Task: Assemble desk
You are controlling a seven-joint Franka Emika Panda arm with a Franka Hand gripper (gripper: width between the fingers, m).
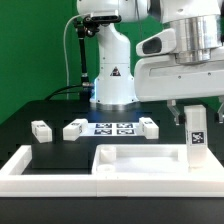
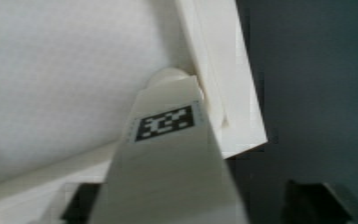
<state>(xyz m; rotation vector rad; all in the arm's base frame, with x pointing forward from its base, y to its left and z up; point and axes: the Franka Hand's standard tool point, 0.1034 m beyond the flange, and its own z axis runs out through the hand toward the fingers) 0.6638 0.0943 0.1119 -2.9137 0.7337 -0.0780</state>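
jaws: astride upright leg (image 1: 197,140), hold unclear | leg foot at tabletop (image 1: 140,165) corner, seating unclear

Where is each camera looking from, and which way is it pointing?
Exterior view: sits off the arm, across the table from the robot's base, facing it over the tabletop; shows base, arm and gripper.
Wrist view: rides on the wrist, looking along the upright leg at the tabletop's corner; only dark fingertips show.
Shared: that leg and the tabletop.
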